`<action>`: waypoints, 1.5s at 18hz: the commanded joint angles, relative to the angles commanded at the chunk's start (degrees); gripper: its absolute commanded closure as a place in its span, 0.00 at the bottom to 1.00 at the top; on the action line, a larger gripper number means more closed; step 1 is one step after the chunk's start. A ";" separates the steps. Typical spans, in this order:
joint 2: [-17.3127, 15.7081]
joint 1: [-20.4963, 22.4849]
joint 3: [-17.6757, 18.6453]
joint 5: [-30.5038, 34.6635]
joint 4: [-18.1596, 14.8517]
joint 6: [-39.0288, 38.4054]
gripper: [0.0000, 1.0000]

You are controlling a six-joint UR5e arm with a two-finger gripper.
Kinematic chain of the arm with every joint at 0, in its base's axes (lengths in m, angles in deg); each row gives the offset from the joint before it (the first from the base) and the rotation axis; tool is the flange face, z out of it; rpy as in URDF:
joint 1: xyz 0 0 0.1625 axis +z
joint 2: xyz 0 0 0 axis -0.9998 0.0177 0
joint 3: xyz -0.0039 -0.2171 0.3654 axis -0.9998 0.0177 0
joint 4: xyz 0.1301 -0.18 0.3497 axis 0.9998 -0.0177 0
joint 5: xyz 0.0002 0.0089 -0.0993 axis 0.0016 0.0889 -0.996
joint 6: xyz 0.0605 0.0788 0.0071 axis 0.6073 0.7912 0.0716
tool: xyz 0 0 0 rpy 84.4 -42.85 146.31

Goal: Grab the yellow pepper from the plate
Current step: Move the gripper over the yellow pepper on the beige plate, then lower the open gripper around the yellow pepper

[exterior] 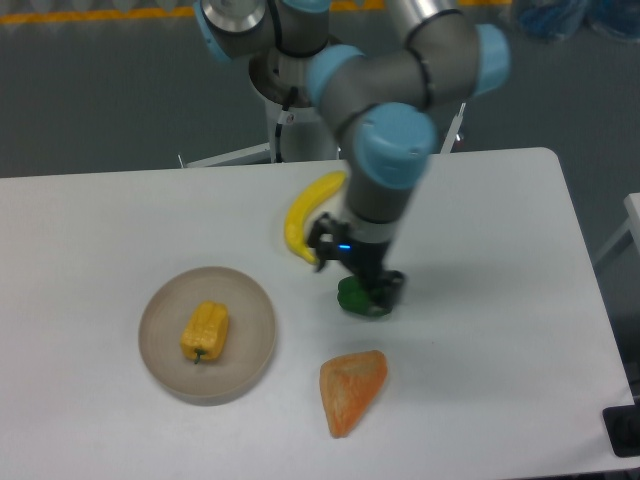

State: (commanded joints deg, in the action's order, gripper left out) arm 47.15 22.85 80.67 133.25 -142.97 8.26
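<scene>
The yellow pepper [205, 332] lies on the round beige-grey plate [250, 300] at the front left of the table. My gripper [368, 292] is well to the right of the plate, high over the table, above a dark green pepper [355, 297]. The fingers are dark and blurred against the green pepper, but they are open. The gripper is a plate's width from the yellow pepper.
A long yellow banana [308, 212] lies behind the gripper, partly hidden by the arm. An orange wedge-shaped piece [351, 390] lies at the front, right of the plate. The white table's right edge [590, 290] runs well to the right of the arm.
</scene>
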 joint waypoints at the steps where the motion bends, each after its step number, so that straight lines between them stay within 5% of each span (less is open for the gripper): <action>1: 0.44 -1.34 0.09 0.00 1.05 -2.92 0.00; 7: 6.50 -9.17 0.44 0.53 6.15 -15.40 0.00; 16: 6.42 -9.70 4.22 5.27 7.65 -20.78 0.00; 27: 7.21 -10.67 4.57 7.47 7.83 -26.32 0.00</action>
State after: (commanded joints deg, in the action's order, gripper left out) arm 54.36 12.18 85.25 140.72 -135.14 -18.06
